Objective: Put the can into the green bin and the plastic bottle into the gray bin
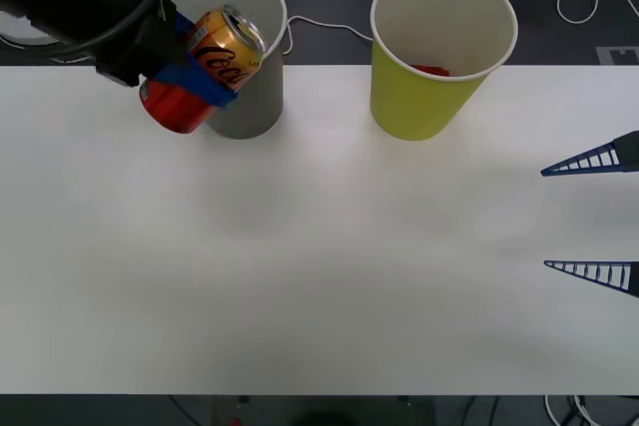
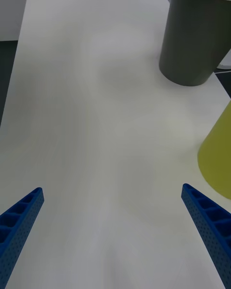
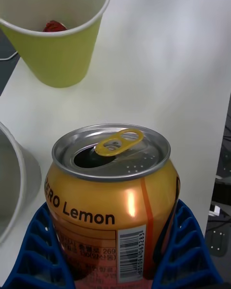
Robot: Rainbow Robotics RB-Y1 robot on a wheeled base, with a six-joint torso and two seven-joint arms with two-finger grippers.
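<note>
The left gripper [image 1: 195, 72] is clamped on the tilted can [image 1: 205, 67] beside the gray bin [image 1: 250, 97], while the right gripper [image 1: 591, 214] waits with fingers apart above the counter [image 1: 329, 276].

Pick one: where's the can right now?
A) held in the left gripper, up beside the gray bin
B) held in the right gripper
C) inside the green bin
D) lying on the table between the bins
A: the left gripper has its blue fingers clamped around the can, tilted, in front of the gray bin; the right gripper sits open at the table's right edge, and the green bin stands apart.
</note>
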